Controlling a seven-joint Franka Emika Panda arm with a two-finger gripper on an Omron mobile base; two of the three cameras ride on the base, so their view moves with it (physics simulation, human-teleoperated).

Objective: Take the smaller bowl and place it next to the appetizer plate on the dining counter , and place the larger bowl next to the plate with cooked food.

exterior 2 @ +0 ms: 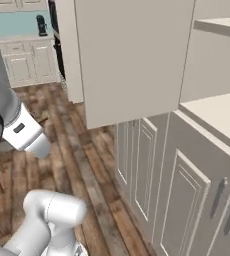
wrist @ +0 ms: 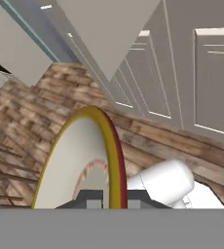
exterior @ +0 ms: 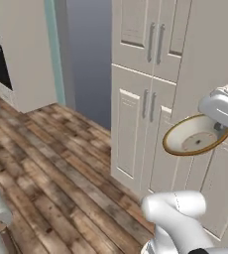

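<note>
Tan-gold at the rim and pale grey-white inside, the small shallow round bowl (wrist: 80, 165) is pinched by its edge in the two-finger gripper (wrist: 106, 199), whose dark finger tips rise at the bottom of the hand view on either side of the rim, jaws drawn narrow on the thin wall. In the left base view the smaller bowl (exterior: 193, 136) hangs in the air at the end of the white arm's wrist (exterior: 222, 111), tilted so its hollow faces the camera, clear of any surface and just in front of the tall cream panelled cabinets (exterior: 143, 99). Below lies the brown wooden plank floor (exterior: 51, 154); the right base view shows more cream cabinet doors (exterior 2: 187, 200) and a pale countertop (exterior 2: 222, 115) at the right. I see no plates or stone dining counter from here, so my judgement is that the bowl is in transit and the placing beside the appetizer plate is yet to come. The bowl looks stiff, light and glazed-smooth, likely slippery, and probably breakable if dropped. A grip on one side of the rim lets it swing or slide under quick turns, so I'd carry it gently. The rim is the sensible hold for so shallow a dish; lowering it base-first and level before releasing should keep it from tipping.
</note>
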